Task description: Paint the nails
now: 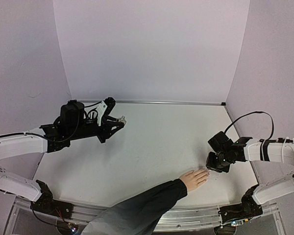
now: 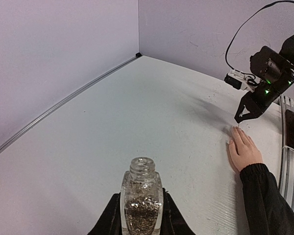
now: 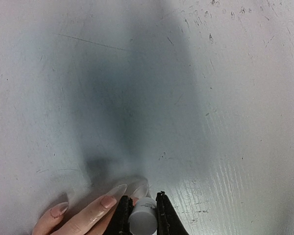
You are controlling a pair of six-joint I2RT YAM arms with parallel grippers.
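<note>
A white bench (image 1: 152, 147) carries a black-sleeved hand (image 1: 194, 178), lying flat just beneath the right tool (image 3: 143, 210), which pinches a small white cap (image 3: 142, 224) over the fingertips (image 3: 118, 192). The left tool (image 1: 115, 123), well apart, is clamped on an open glitter polish bottle (image 2: 141, 200). The nails (image 3: 108, 200) look small, hard, slick: brush lightly, never grip.

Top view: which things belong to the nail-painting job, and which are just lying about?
Job: nails; pale hand in black sleeve; open glass bottle, gripped by left hand; white cap, gripped by right hand at the fingertips.
Just there: table; walls; black cable; metal rail at near edge.
</note>
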